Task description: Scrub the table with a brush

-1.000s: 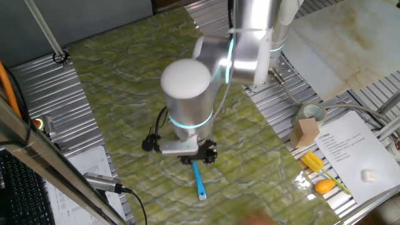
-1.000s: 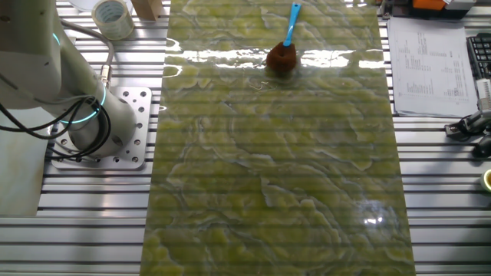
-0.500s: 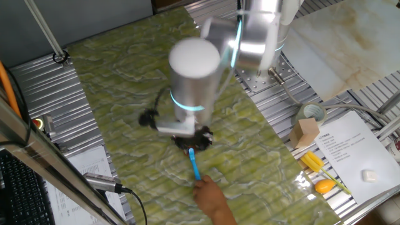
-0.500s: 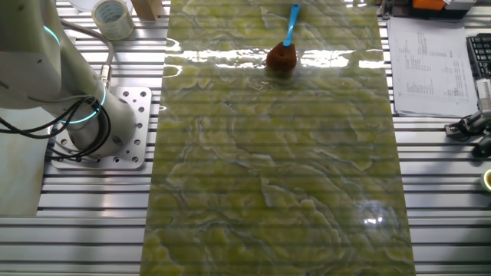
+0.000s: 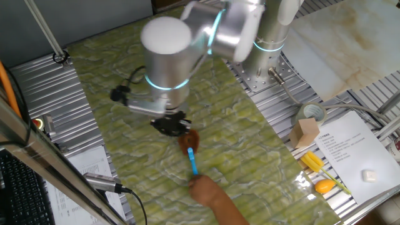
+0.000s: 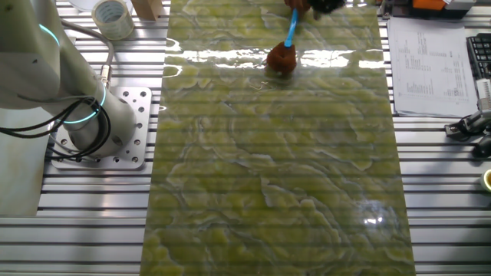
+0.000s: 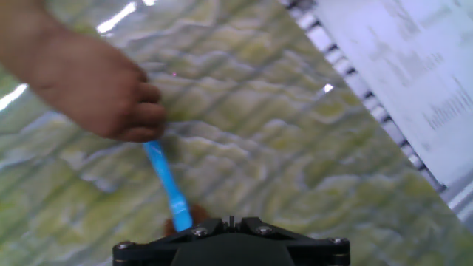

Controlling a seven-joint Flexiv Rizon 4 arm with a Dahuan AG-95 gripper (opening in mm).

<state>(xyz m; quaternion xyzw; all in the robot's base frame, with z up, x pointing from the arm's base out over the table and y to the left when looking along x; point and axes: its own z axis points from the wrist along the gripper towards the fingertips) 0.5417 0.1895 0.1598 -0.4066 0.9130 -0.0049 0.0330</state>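
One small brush (image 5: 189, 145) with a round tuft of reddish-brown bristles and a thin light-blue plastic handle lies on the long, glossy table (image 5: 112, 75) of wavy yellow-green marbling. A person's bare hand (image 5: 203, 189) grips the far tip of that handle, at the near edge of the table in one fixed view. The silver robot arm's black two-finger gripper (image 5: 170, 124) hangs just beside the bristles, on their left and apart from them; its fingers are closed. In the hand view the hand (image 7: 92, 89) pinches the blue handle at upper left. A white printed sheet (image 5: 350, 150) lies right of the table.
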